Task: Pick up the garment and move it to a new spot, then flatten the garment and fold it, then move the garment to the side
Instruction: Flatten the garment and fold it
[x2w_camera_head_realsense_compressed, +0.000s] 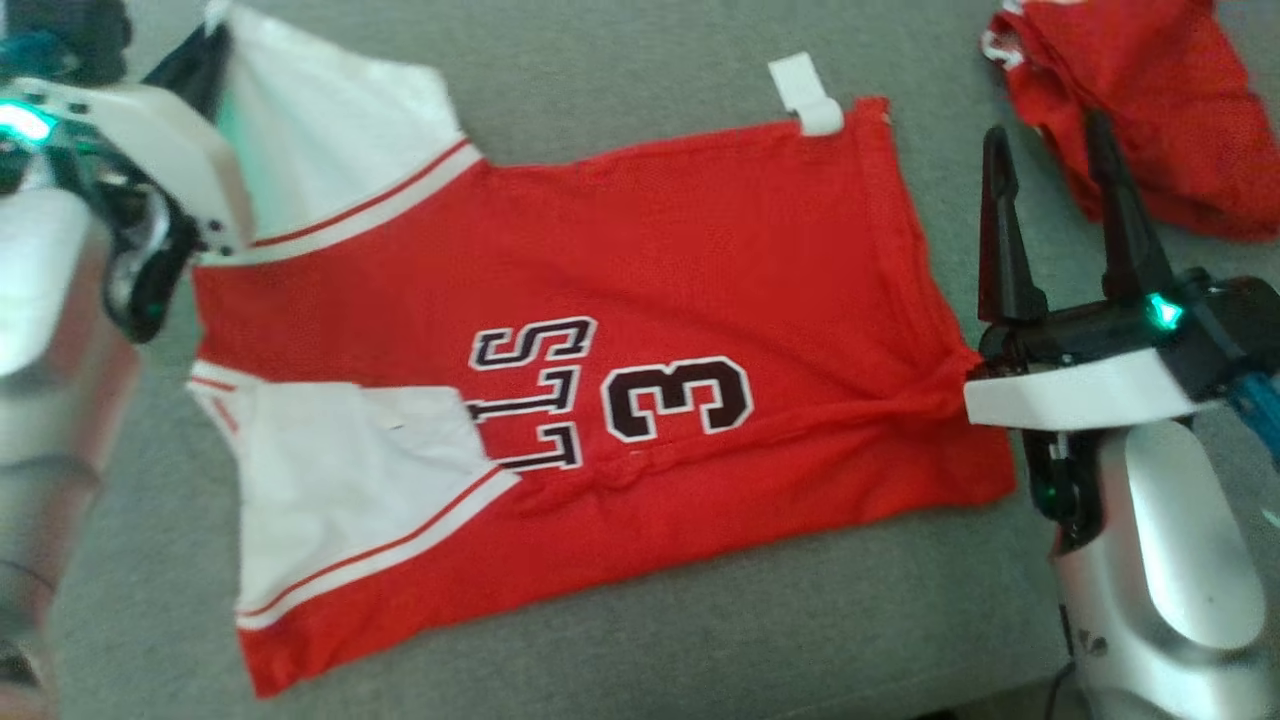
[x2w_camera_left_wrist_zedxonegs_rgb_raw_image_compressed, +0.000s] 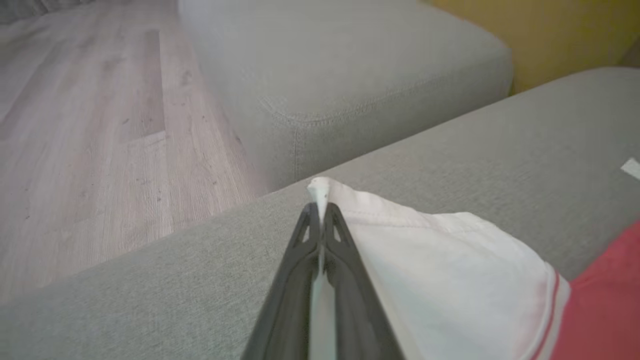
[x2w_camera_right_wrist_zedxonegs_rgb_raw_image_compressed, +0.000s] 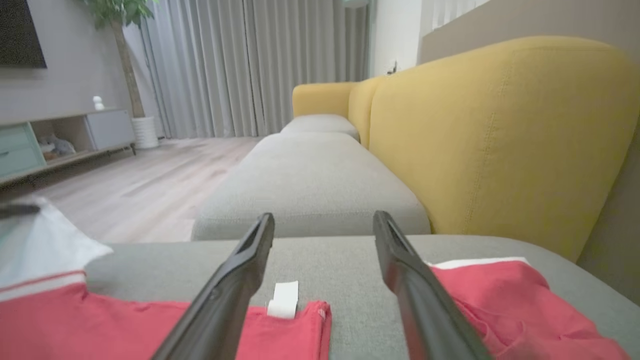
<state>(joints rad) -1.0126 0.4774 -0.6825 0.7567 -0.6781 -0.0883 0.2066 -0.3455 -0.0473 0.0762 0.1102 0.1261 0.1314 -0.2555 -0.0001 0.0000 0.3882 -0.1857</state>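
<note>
Left end effector (x2w_camera_left_wrist_zedxonegs_rgb_raw_image_compressed: 319, 210) is clamped tight on the jersey (x2w_camera_head_realsense_compressed: 620, 300). A white sleeve corner is pinched between its 2 fingers, and a little nub of fabric can be seen poking out just past the tips. From there the jersey is spread out mostly flat on the grey sofa (x2w_camera_head_realsense_compressed: 600, 60), stretching away from the left end effector toward the right one. The red body is turned up, with a 3 and some black letters on show. The 2nd white sleeve is laid out on the seat, nearer the robot than the pinched one.

Right end effector (x2w_camera_head_realsense_compressed: 1045, 130) is spread wide, with nothing held between its fingers. It's parked over the seat right at the jersey's hem end, though whether the fabric is touched there can't be told. A small white tag (x2w_camera_head_realsense_compressed: 805, 95) is seen at the hem corner, just ahead of that end effector and roughly between its fingers in the wrist view. A crumpled red cloth (x2w_camera_head_realsense_compressed: 1150, 100) is lying just off its outer finger. Wood floor (x2w_camera_left_wrist_zedxonegs_rgb_raw_image_compressed: 100, 125) is seen beyond the left fingertips, past the sofa edge, and a yellow backrest (x2w_camera_right_wrist_zedxonegs_rgb_raw_image_compressed: 500, 140) is visible ahead of the right end effector, to its outer side.
</note>
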